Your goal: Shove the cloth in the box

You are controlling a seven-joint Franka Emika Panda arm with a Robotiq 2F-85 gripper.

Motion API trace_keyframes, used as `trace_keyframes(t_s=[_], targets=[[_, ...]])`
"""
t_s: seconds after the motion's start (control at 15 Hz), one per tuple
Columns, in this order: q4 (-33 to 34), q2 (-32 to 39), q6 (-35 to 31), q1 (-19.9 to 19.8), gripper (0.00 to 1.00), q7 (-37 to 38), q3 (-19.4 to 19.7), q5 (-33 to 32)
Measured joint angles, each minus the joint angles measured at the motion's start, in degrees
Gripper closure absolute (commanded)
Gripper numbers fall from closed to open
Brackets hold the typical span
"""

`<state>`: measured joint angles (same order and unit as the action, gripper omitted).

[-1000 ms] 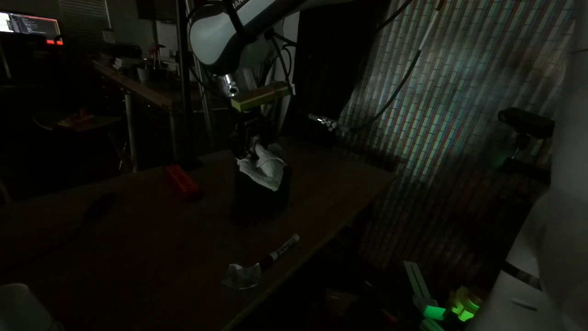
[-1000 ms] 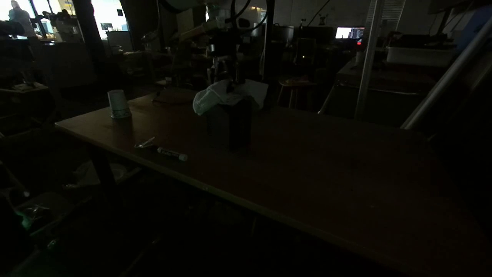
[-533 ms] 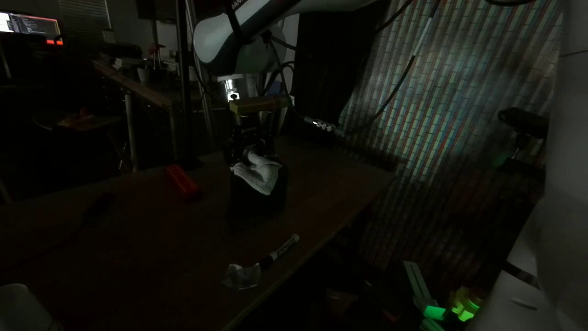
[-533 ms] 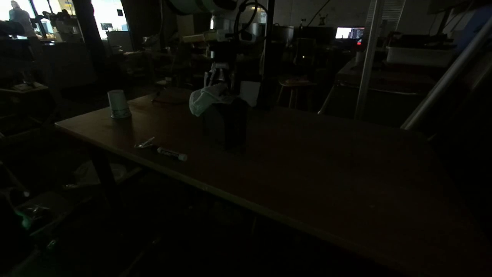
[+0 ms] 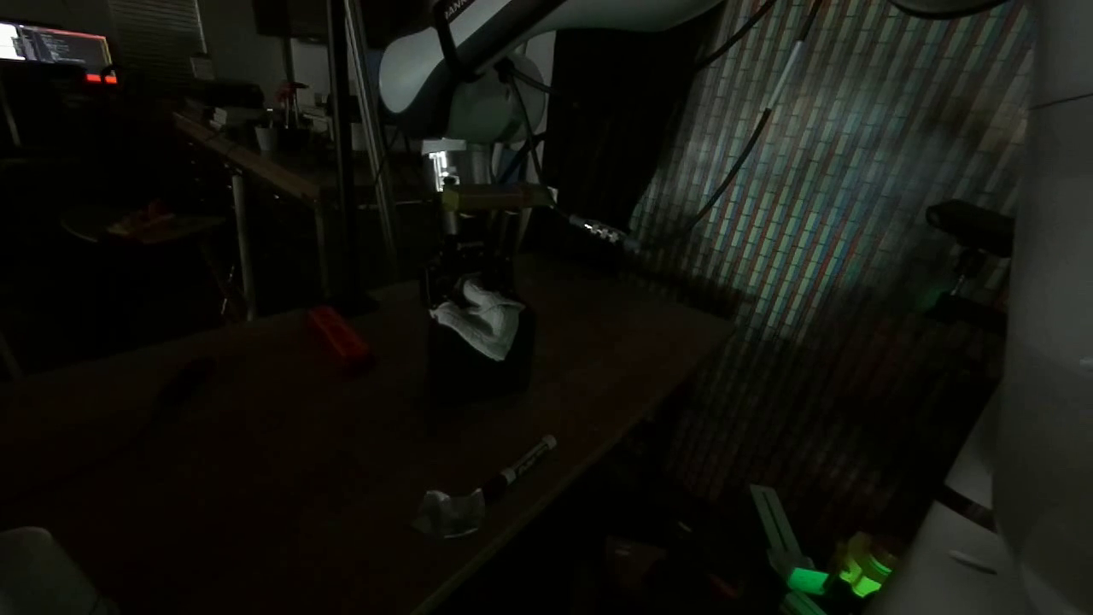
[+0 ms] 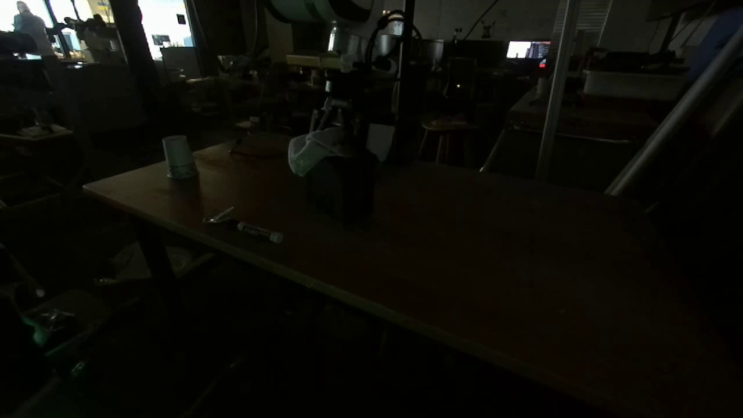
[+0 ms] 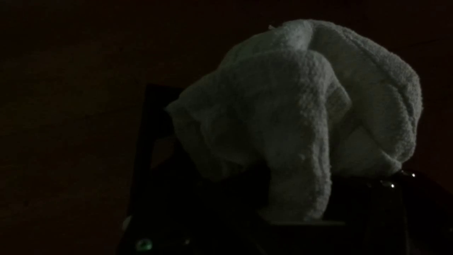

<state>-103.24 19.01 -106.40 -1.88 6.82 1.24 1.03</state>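
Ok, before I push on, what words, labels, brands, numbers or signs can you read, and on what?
"ANK", on the robot arm; neighbouring letters unclear.
Marker: lettering too blurred to read.
Background monitor: text too small to read.
Cup: markings too blurred to read.

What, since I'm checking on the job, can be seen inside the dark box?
The pale cloth lies bunched over the top of the dark box, part hanging outside. What lies inside cannot be made out: the folds and deep shadow hide it.
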Motion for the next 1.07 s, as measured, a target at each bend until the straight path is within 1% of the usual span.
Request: trace_keyframes(t_s=[0.27,0.6,0.8,0.93,1.07], targets=[[1.3,0.7,-1.0,0.0,0.96,-2.8,0.0,-0.5],[5.3,2.7,-4.7,1.3,0.96,-9.8,-0.4,-7.7],[6.1,3.5,-7.4,2.3,0.96,-14.3,-0.8,-12.1],[6.1,3.7,-9.5,2.6,0.96,-17.5,-1.1,-13.9],[6.1,3.9,-10.9,2.6,0.96,-20.0,-1.2,-14.2]])
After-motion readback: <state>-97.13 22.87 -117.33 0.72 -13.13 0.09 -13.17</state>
